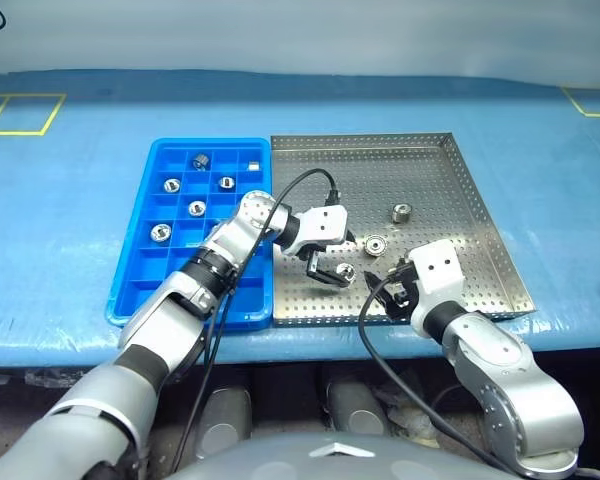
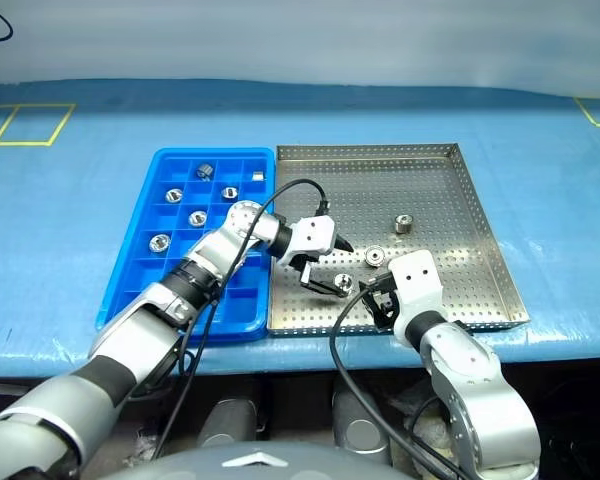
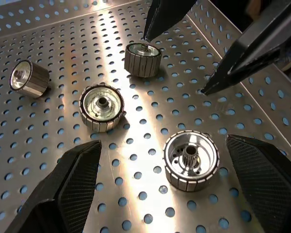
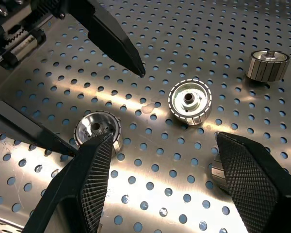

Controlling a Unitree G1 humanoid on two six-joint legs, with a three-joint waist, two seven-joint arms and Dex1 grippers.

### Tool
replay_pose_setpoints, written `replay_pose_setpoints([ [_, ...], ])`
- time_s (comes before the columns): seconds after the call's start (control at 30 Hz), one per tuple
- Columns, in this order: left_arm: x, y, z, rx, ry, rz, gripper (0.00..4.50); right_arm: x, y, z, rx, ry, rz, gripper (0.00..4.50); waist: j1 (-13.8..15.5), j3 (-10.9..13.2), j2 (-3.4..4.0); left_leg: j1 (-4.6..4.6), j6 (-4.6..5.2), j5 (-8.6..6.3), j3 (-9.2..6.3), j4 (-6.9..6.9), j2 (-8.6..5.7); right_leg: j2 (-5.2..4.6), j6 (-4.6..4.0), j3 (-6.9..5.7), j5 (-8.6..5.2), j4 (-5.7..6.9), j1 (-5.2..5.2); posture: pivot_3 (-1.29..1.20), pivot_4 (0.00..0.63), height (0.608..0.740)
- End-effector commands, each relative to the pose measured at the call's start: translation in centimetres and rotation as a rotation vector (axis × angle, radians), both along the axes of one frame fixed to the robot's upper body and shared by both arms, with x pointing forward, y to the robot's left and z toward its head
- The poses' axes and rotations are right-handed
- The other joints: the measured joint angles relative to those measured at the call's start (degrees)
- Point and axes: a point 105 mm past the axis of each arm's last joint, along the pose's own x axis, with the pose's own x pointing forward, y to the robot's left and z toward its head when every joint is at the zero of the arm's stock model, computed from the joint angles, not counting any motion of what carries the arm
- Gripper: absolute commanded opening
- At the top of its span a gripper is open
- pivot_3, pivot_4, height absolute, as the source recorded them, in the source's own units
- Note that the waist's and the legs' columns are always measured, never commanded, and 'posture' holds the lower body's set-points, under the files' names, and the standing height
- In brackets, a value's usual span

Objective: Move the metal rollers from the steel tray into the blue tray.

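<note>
Rollers, small shiny silver ring-like cylinders with dark centre holes: four sit in separate compartments of the bright blue gridded plastic tray (image 1: 140,290), which lies just beside the large square perforated steel tray (image 1: 480,215), on its left. Two other pieces sit in the blue tray's far row, a darker grey round piece (image 1: 201,160) and a small whitish block (image 1: 252,155); the round piece is a roller too, lying on its side.

Left on the steel tray: looks like four. One stands well out on the floor (image 1: 401,212), one lies near the tray's middle (image 1: 377,243), one near the front rim (image 1: 346,271). The fourth (image 4: 218,178) is half hidden behind a right finger in the right wrist view, so count is tentative. Roughly half done.

Left gripper (image 1: 327,268): fingers spread wide, nothing in them, reaching across from the blue tray side. Front-rim roller (image 3: 191,159) sits on the steel floor between the two left fingertips, not touched yet. Looks lined up for the pick.

Right gripper (image 1: 394,290): fingers apart, empty, hanging over the steel tray's front edge just beside that same roller. Judgement: the two grippers are close together; clash risk if both move in.
</note>
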Motion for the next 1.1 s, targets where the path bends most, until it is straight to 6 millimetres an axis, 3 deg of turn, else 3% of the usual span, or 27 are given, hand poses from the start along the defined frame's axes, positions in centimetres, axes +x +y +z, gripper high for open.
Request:
replay_pose_setpoints([
  [0.03, -0.6, -0.4, 0.1, 0.043, -0.007, -0.083, 4.5, 0.0, 0.1, 1.3, 0.004, -0.066, -0.001, 3.59, -0.21, 0.0, 0.0, -0.01, 0.03, -0.02, 0.0, 0.07, 0.0, 0.0, -0.01, 0.01, -0.01, 0.01, 0.02, -0.18, 0.15, 0.74],
  [0.2, -0.8, 0.1, -0.9, 0.108, -0.005, -0.098, 4.5, -0.1, 0.0, 1.3, 0.005, -0.069, -0.015, 3.59, -1.0, 0.0, 0.0, -0.08, 0.08, -0.05, 0.03, 0.35, 0.0, 0.0, -0.03, 0.06, -0.01, 0.05, 0.04, -0.18, 0.15, 0.74],
  [0.23, -0.6, 0.1, -1.1, 0.11, -0.01, -0.084, 4.32, -0.1, 0.0, 1.3, 0.005, -0.069, -0.016, 3.62, -1.12, 0.0, 0.0, -0.07, 0.08, -0.05, 0.03, 0.38, -0.01, 0.0, -0.03, 0.07, -0.01, 0.06, 0.06, -0.18, 0.15, 0.74],
  [0.33, -0.5, 0.1, -1.4, 0.11, -0.014, -0.062, 3.62, 0.0, -0.1, 1.3, 0.006, -0.07, -0.019, 3.64, -1.46, 0.0, 0.0, -0.06, 0.09, -0.05, 0.04, 0.42, -0.01, 0.0, -0.02, 0.09, -0.01, 0.06, 0.09, -0.18, 0.15, 0.74],
  [0.53, 0.1, 0.3, -0.5, 0.051, -0.026, 0.0, 1.7, 0.3, 0.1, 1.4, 0.006, -0.076, -0.01, 3.64, -1.46, 0.0, 0.0, -0.06, 0.1, -0.06, 0.03, 0.41, -0.01, 0.01, 0.12, 0.1, 0.07, 0.09, 0.07, -0.14, 0.15, 0.74],
  [0.73, 2.2, 1.5, 3.3, -0.148, -0.079, 0.196, 1.7, 1.0, 1.4, 1.8, 0.014, -0.088, 0.055, 3.64, -1.3, 0.01, 0.02, -0.06, 0.11, -0.06, 0.03, 0.41, 0.0, 0.0, 0.26, 0.11, 0.16, 0.13, 0.04, -0.09, 0.15, 0.74],
  [0.9, 4.3, 6.7, 6.9, -0.29, -0.236, 0.543, 1.7, 2.4, 4.9, 2.7, 0.023, -0.121, 0.231, 3.64, -1.03, 0.02, 0.05, 0.03, 0.11, -0.06, 0.06, 0.39, 0.02, -0.01, 0.25, 0.13, 0.16, 0.24, 0.05, -0.02, 0.15, 0.74],
  [1.1, 3.0, 13.0, 8.3, -0.281, -0.344, 0.805, 1.7, 3.4, 9.1, 3.5, 0.04, -0.153, 0.428, 3.64, 1.65, 0.03, 0.04, 0.05, 0.1, -0.06, -0.04, 0.36, 0.01, 0.0, 0.15, 0.04, 0.11, 0.36, 0.03, 0.08, 0.15, 0.74],
])
